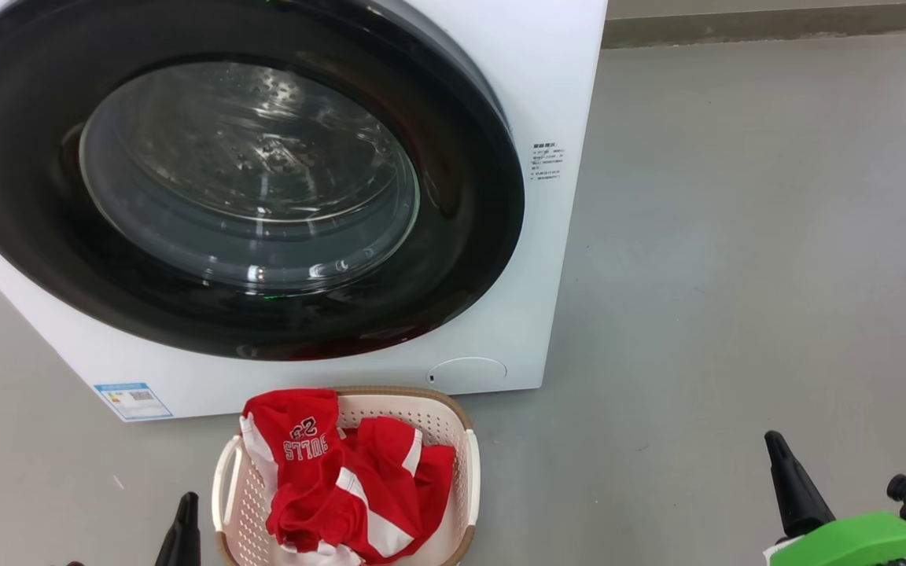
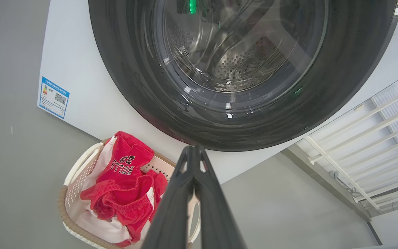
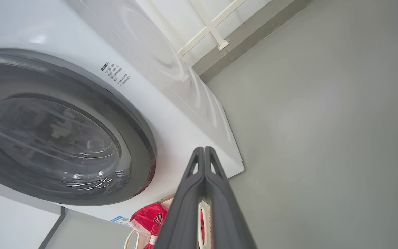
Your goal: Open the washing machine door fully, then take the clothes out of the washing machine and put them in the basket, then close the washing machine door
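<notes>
Clothes (image 1: 327, 479), red jersey garments with white stripes and the number 23, lay heaped in the basket (image 1: 457, 440), which stood on the grey floor (image 1: 736, 275) just in front of the washing machine (image 1: 555, 79). One garment hung a little over the far rim of the basket, but none lay on the floor.

The washing machine door (image 1: 461, 236) sat flat against the white front of the machine, and in the right wrist view its black rim showed no gap to the panel. Through the glass window the steel drum (image 1: 248, 157) looked empty, with no red cloth visible inside.

The left gripper (image 2: 193, 152) was clenched, its two dark fingers pressed together and holding nothing; it hung above the near side of the basket and did not touch it. The right gripper (image 3: 204, 152) was clenched and empty as well, well apart from the door, over the bare floor to the right.

Judging from this, the last step, the closing of the door, seemed to be done or almost done. Whether the latch had really caught could not be told. The next move probably called only for a light push on the rim with a closed gripper, if the door was not latched, and otherwise for drawing both arms back.
</notes>
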Motion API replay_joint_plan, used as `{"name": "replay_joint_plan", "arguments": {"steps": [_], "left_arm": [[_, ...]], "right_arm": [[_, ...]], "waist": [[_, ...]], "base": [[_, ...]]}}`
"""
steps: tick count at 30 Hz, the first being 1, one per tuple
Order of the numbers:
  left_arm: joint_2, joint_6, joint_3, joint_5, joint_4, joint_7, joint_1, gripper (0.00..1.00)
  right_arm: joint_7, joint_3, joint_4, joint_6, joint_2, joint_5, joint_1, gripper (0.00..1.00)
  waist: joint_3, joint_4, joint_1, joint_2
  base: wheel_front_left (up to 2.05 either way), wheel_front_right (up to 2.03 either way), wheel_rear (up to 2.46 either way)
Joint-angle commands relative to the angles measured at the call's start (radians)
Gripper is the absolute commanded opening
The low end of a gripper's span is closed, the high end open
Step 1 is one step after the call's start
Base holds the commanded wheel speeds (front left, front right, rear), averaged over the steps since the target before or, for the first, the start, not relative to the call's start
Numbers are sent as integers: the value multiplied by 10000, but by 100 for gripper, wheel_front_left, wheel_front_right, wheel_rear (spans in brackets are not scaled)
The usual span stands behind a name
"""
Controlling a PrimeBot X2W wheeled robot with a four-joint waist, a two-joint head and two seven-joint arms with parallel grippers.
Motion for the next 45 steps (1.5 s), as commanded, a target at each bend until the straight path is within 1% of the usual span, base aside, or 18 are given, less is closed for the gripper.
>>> {"name": "replay_joint_plan", "arguments": {"steps": [1,25,45], "left_arm": [[158,-27,134,-335,-282,86,-416,0],[187,-38,186,-2850,-334,749,-737,0],[213,-48,231,-5152,-382,1352,-1031,0]], "right_arm": [[86,-44,-303,-5,-73,354,-499,0],[760,-284,-450,-7,39,2521,-813,0],[1383,-512,-585,-9,148,4495,-1101,0]], "waist": [[-7,3,-1,-1],[-93,37,-1,-1],[-172,67,-1,-1]], "base": [[0,0,0],[0,0,0],[0,0,0]]}}
